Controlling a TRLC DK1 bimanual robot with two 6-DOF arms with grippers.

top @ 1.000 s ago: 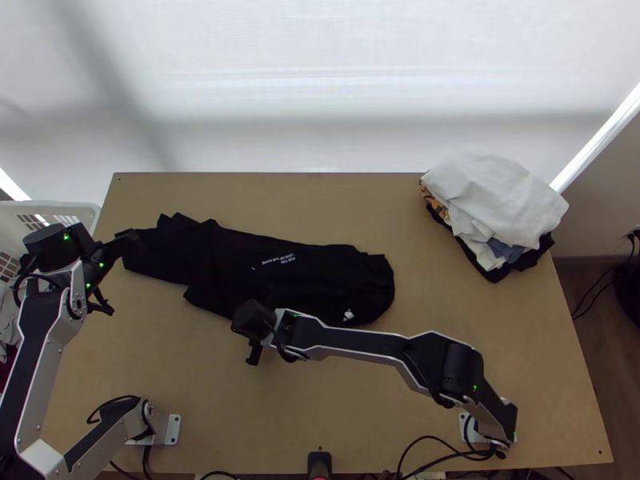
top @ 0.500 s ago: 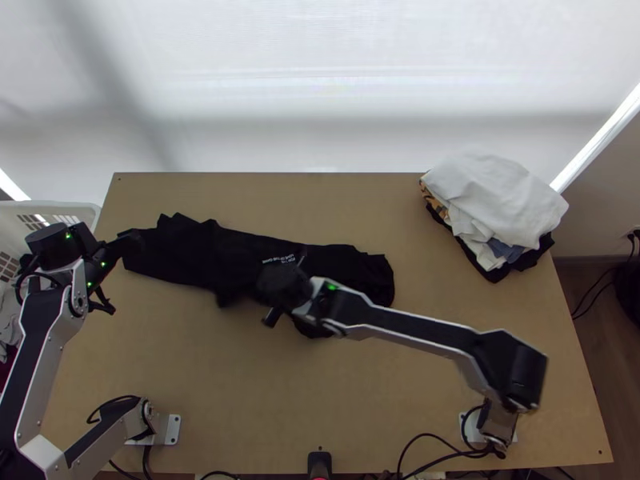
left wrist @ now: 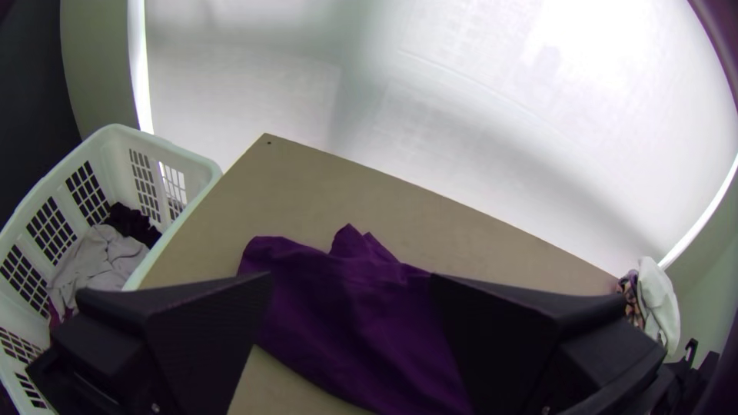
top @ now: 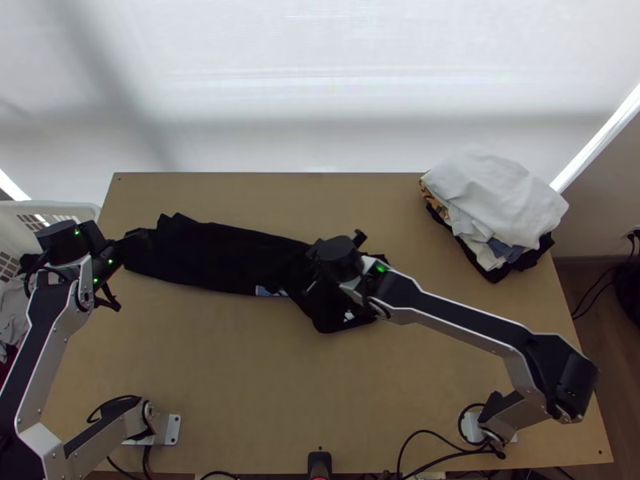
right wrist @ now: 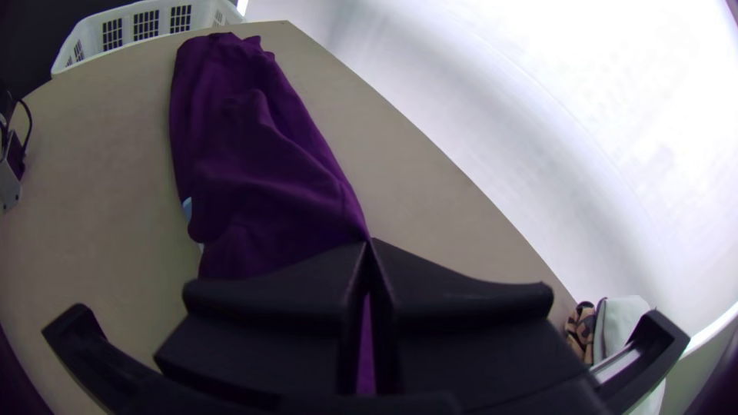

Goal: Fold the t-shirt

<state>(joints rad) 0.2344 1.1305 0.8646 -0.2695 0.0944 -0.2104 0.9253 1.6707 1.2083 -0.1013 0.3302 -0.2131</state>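
the black t-shirt (top: 224,256) looks soft, light and floppy, not slippery or easy to break. it lies long and rumpled from under the right gripper (right wrist: 369,242) over to the left gripper (left wrist: 351,280). the right one is closed, pinching an edge. the left one is wide open by the far end, a good spot to grab; i can't tell if it touches.

On the table (top: 216,376), in its far half, the t-shirt (top: 224,256) — laid lengthwise from the left side to a little right of the middle. To the right of it, well apart, at the far right corner, a pile of clothes (top: 496,196). Outside the left edge, just beside the table, a basket (left wrist: 115,169) — with garments (left wrist: 96,261) inside. At near right, some cables (top: 428,437).
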